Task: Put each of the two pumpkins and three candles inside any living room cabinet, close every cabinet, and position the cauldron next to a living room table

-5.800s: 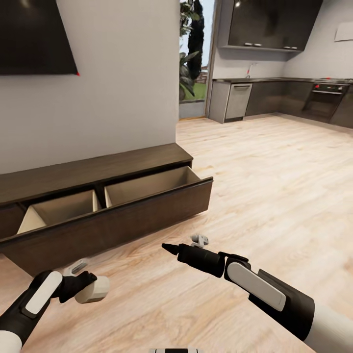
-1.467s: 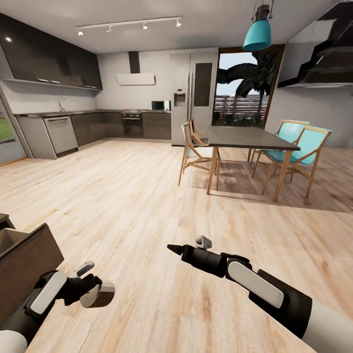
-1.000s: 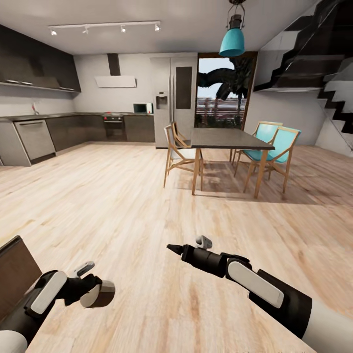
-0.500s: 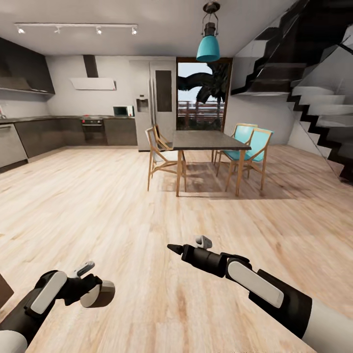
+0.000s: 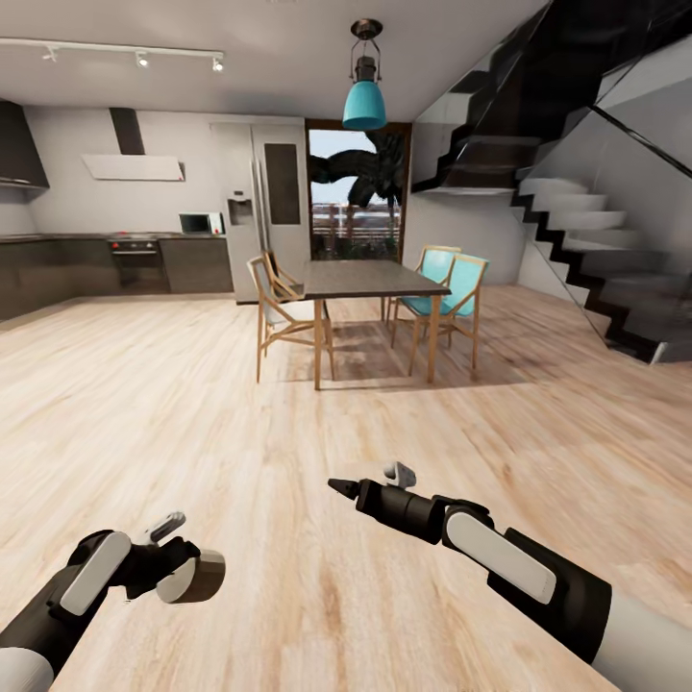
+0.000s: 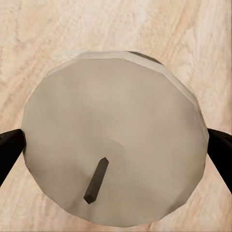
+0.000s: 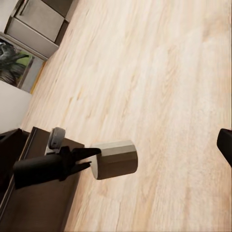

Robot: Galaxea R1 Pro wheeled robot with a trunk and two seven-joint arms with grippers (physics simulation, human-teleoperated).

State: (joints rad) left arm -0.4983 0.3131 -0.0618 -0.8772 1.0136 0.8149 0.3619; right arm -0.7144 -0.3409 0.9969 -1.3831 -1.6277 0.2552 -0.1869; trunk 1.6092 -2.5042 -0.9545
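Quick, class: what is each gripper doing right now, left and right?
Left gripper: shut on a candle, fingers either side.
Right gripper: holds nothing; open or shut cannot be told.

1 candle (image 5: 195,575): stubby pale cylinder, dark wick, lying sideways above floor, gripper-held.

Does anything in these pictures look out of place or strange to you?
One thing: the left pincer holds a candle sideways, with its wick end facing the wrist camera, while the head looks toward the dining table and not toward a cabinet. Nothing looks spilled or damaged.
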